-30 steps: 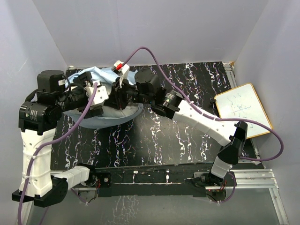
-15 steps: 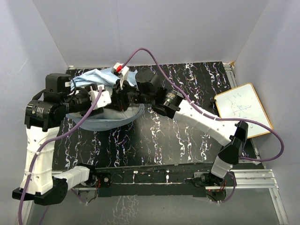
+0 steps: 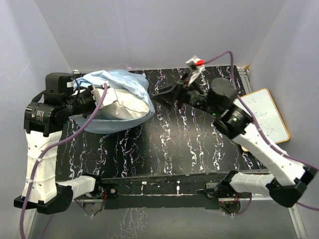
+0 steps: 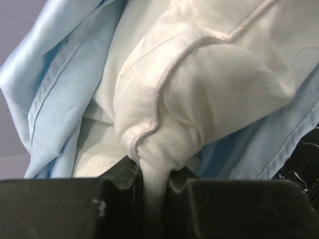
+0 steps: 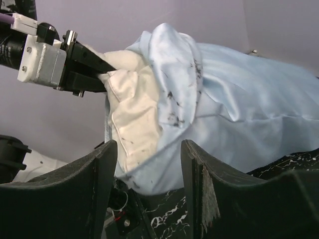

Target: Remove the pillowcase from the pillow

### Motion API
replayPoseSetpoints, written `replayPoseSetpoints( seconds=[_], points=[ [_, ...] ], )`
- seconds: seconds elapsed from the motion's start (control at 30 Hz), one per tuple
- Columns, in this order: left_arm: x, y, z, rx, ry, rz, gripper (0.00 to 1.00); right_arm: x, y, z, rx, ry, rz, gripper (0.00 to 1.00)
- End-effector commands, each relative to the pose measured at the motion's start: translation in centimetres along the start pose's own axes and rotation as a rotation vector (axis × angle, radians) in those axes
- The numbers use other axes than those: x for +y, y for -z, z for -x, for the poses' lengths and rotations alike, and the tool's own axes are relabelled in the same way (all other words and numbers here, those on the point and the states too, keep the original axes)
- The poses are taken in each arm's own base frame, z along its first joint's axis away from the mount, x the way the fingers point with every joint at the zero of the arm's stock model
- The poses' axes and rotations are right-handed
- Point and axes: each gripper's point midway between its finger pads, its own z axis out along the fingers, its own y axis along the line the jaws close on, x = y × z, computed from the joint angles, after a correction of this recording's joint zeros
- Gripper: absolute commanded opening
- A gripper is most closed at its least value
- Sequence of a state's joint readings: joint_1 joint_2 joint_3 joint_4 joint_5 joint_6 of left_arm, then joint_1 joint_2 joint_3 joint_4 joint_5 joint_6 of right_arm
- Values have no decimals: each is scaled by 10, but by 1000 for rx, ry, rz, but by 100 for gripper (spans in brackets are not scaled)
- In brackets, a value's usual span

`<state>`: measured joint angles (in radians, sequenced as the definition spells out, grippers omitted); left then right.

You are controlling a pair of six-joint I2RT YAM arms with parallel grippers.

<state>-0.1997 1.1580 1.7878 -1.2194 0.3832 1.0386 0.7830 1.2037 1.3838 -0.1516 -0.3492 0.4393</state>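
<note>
Blue pillowcase [image 3: 124, 82] still drapes the cream pillow [image 3: 127, 105] in the worktop's [image 3: 199, 144] far-left corner, left gripper [image 4: 152, 173] clamped on a pillow corner, while the right gripper [image 5: 149, 149] has just backed off along the far edge, fingers apart, so it's only part-peeled, I'd say.

Smooth, faintly shiny pale-blue cloth on pillowcase [image 5: 239, 89]; matt off-white woven cloth, piped seam, on pillow [image 4: 224, 84]; smooth black marbled tabletop [image 3: 174, 144]; pale wood frame round smooth whiteboard [image 3: 271, 117].

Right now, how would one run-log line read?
left gripper: shut on off-white stuffed pillow corner | right gripper: open, empty | pale-blue shiny pillowcase: partly on pillow
</note>
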Motion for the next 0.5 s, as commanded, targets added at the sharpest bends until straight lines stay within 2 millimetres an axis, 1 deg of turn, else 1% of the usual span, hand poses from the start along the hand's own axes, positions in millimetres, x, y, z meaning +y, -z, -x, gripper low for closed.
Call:
replayPoseSetpoints(
  seconds=[0.0, 0.1, 0.2, 0.27, 0.33, 0.4, 0.43, 0.47],
  points=[
    [20, 33, 26, -68, -31, 119, 0, -13, 19, 7, -74, -37, -49, 56],
    [20, 39, 34, -91, -19, 116, 0, -10, 16, -3, -39, -58, -20, 56],
    [21, 42, 35, -93, -18, 133, 0, 4, 11, -6, -20, -62, 75, 56],
    [22, 44, 35, -93, -23, 147, 0, 14, 9, -6, -14, -51, 143, 58],
    [25, 48, 36, -97, -29, 165, 0, 19, 7, -10, -5, -34, 192, 59],
    [27, 51, 38, -102, -35, 178, 0, 20, 7, -16, 5, -18, 217, 58],
    [28, 52, 40, -104, -37, 184, 0, 21, 7, -19, 6, -7, 229, 57],
    [30, 54, 41, -107, -40, 192, 0, 21, 7, -21, 6, 0, 240, 53]
  ],
)
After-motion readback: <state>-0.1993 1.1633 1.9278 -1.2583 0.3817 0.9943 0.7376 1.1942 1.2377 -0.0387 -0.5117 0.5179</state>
